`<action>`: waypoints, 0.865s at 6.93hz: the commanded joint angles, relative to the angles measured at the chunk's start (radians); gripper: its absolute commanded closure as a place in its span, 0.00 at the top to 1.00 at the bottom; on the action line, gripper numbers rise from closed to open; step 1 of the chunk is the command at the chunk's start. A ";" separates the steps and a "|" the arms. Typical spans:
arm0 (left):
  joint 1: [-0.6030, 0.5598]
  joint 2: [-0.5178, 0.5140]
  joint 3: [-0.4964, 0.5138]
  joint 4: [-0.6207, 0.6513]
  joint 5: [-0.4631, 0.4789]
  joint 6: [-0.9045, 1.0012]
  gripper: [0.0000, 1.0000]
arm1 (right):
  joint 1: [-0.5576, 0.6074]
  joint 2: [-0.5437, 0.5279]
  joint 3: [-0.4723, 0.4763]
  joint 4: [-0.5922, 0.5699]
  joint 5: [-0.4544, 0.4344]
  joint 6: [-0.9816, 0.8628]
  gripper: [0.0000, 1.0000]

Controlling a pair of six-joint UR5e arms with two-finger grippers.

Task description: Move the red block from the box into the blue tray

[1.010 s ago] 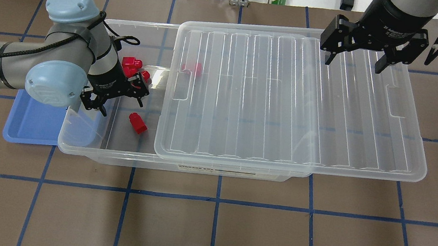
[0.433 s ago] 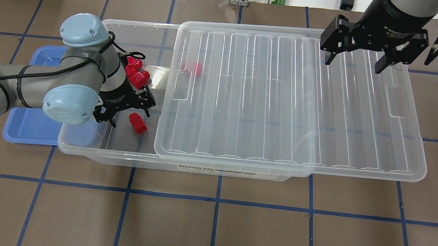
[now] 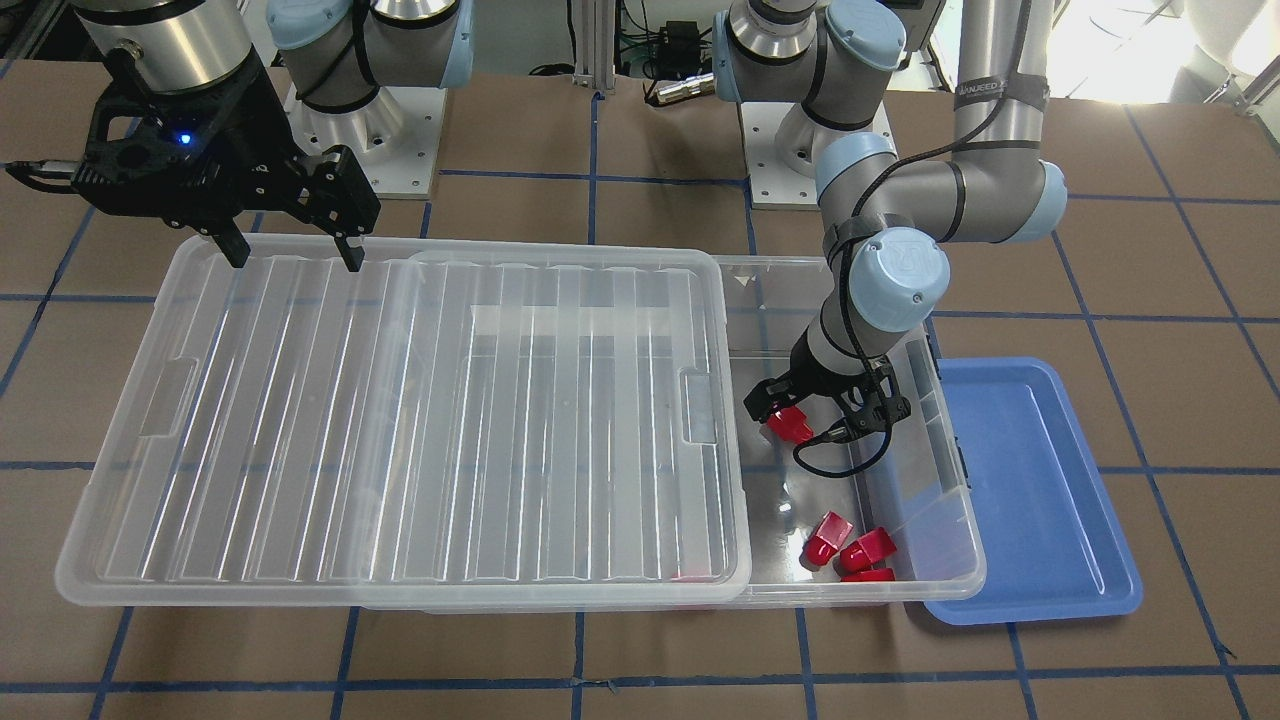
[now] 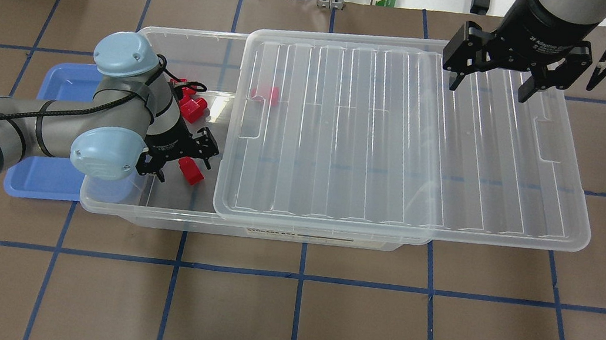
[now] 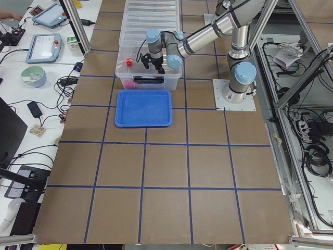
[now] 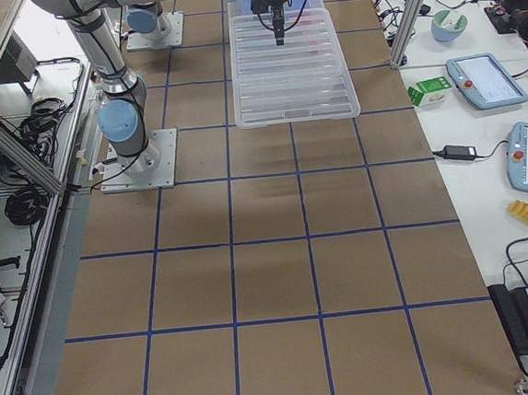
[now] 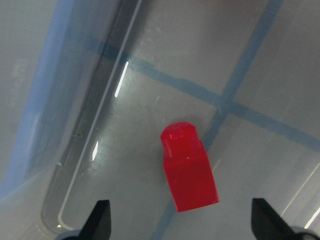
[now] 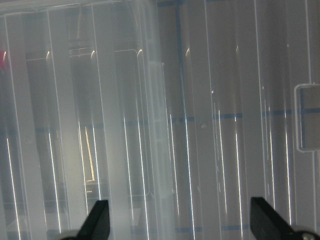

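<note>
Gleaming red block (image 7: 189, 172), stubbed end

Box (image 3: 945, 470) lengthwise on table (image 3: 600, 650). Lid (image 3: 400, 420) slid toward robot's right, overhanging that end; box's left end uncovered. Left gripper (image 3: 824, 410) low inside uncovered end, jaws spread. Block (image 3: 788, 425) on box floor between fingers, closer to lid-side finger; contact unclear. Three more blocks (image 3: 868, 547) clustered in box's camera-side corner, well apart from gripper. Tray (image 3: 1030, 480) flat on table against box's left end. Right gripper (image 3: 296, 255) above lid, jaws spread, holding nothing.
</note>
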 commanded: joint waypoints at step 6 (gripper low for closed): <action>0.004 -0.050 0.008 0.082 0.009 0.015 0.09 | 0.000 -0.001 0.002 0.001 0.000 -0.001 1.00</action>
